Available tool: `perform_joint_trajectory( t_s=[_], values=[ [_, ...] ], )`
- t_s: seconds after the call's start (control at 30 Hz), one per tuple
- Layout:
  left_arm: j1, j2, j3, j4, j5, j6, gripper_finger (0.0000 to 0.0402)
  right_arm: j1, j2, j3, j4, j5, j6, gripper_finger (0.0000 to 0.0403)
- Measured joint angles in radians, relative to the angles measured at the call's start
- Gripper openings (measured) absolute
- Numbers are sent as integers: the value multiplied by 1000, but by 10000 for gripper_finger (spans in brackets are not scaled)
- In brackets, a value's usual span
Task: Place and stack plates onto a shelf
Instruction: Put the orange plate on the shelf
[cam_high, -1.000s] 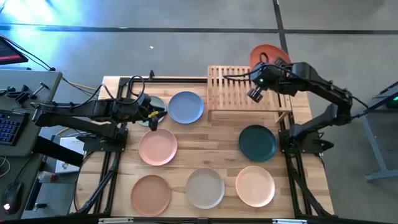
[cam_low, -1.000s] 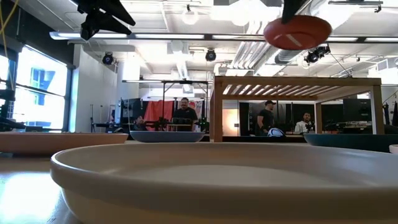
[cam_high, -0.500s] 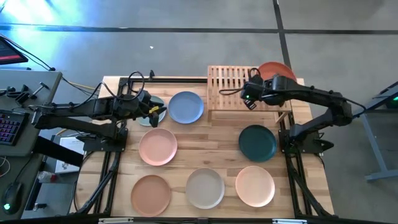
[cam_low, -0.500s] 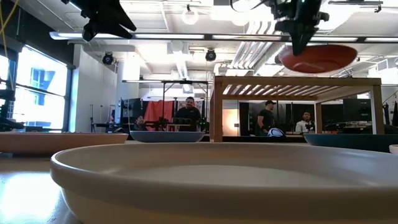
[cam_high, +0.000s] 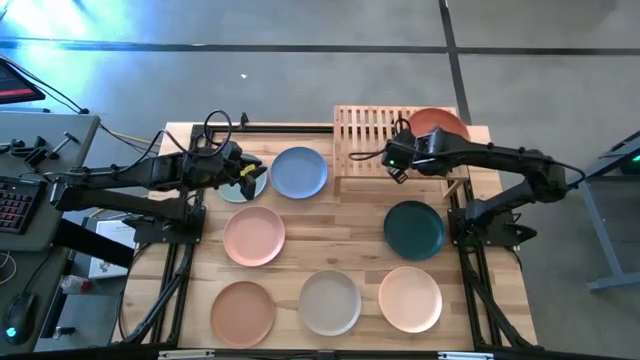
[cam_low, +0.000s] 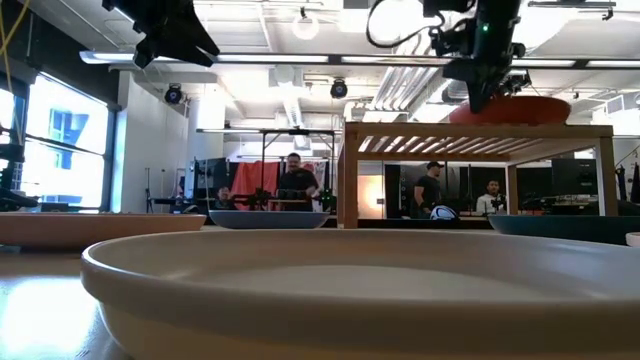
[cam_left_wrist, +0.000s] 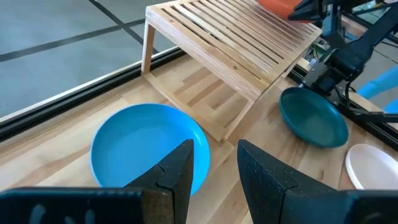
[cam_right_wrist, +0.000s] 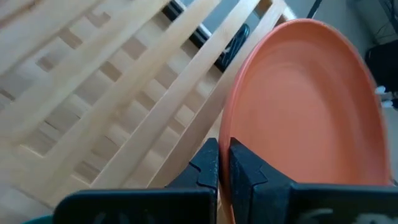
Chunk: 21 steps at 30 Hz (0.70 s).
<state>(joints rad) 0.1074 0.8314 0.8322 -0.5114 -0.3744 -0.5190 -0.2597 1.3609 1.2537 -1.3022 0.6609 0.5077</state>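
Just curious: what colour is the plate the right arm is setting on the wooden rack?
Red-orange. The plate shows best in the right wrist view.

shelf (cam_high: 375, 140) left half: slats were bare, open from above
shelf right end: red-orange plate (cam_high: 437, 123) and right tool (cam_high: 421, 143) blocked it
counter (cam_high: 355, 215) centre: bare strip lay between plates
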Motion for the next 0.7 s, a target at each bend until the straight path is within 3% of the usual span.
perform_joint_trajectory(
  t_s=[0.7],
  values=[
    [0, 0, 0, 1, -2, -2, 113, -62, 0, -28, 81, -113, -90, 2]
  ],
)
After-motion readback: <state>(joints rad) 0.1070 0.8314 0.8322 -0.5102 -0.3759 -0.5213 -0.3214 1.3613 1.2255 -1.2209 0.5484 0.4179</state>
